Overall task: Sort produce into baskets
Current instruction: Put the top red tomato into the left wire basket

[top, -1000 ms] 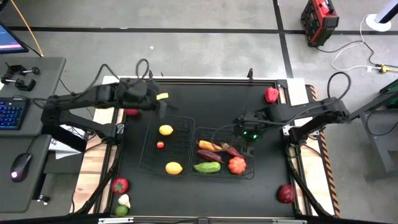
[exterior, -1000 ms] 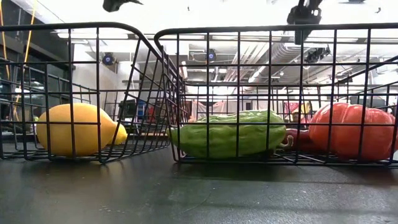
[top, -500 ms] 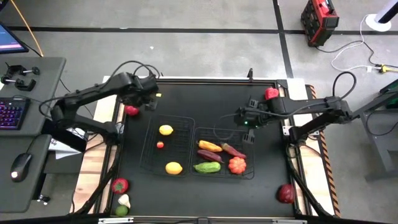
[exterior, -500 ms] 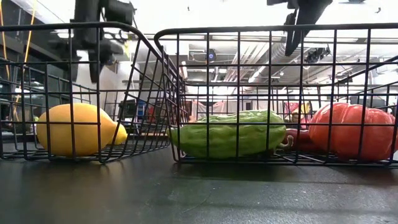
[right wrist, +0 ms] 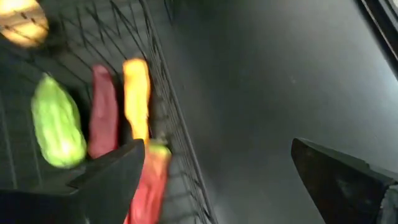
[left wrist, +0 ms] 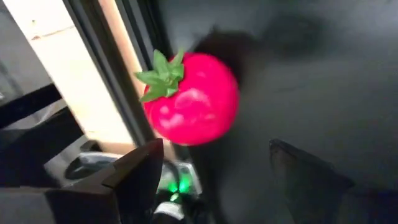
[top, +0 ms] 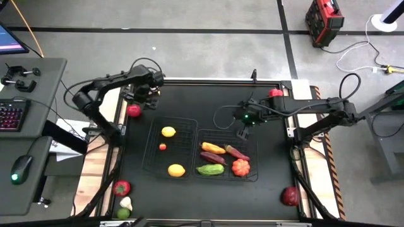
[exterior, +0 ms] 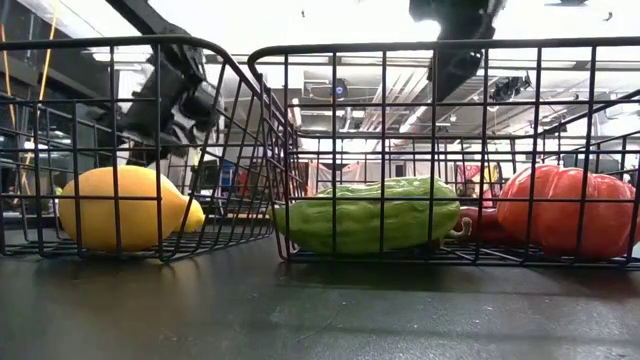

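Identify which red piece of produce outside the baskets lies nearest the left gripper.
The red tomato-like fruit with the green leafy top, at the table's far left edge, just beside the left gripper. The other loose red pieces lie much farther away.

A keyboard (top: 11, 115) and mouse (top: 21, 168) sit at left, a red case (top: 324, 22) at upper right.
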Robot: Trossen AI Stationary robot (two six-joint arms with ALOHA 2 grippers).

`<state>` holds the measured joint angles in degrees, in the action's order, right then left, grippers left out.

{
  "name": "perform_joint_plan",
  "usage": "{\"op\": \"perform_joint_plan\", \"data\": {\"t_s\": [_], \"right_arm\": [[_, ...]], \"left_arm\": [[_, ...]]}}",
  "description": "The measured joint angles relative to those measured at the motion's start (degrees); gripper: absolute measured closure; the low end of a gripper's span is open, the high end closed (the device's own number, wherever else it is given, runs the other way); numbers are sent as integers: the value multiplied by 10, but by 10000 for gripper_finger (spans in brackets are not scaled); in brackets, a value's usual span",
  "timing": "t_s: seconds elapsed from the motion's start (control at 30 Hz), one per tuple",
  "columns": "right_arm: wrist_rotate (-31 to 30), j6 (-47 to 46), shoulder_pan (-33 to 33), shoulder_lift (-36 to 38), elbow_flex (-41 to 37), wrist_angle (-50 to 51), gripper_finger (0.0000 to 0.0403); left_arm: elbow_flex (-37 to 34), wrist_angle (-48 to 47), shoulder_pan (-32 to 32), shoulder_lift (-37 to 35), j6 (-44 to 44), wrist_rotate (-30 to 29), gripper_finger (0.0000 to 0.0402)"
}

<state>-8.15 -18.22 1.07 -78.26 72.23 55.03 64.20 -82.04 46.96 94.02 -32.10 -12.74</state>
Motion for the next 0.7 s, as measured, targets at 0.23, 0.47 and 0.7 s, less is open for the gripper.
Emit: {"op": "perform_joint_plan", "data": {"t_s": [0.23, 0.47, 0.7], "right_arm": [[-2, -39, -9, 0, 0, -44, 4], [-3, -65, -8, 0, 0, -64, 4], [-15, -93, -8, 0, 0, -73, 4]], "left_arm": [[0, -2, 25, 60, 44, -29, 122], [0, -8, 45, 100, 73, -27, 122], [1, 8, 47, 124, 98, -27, 122]]}}
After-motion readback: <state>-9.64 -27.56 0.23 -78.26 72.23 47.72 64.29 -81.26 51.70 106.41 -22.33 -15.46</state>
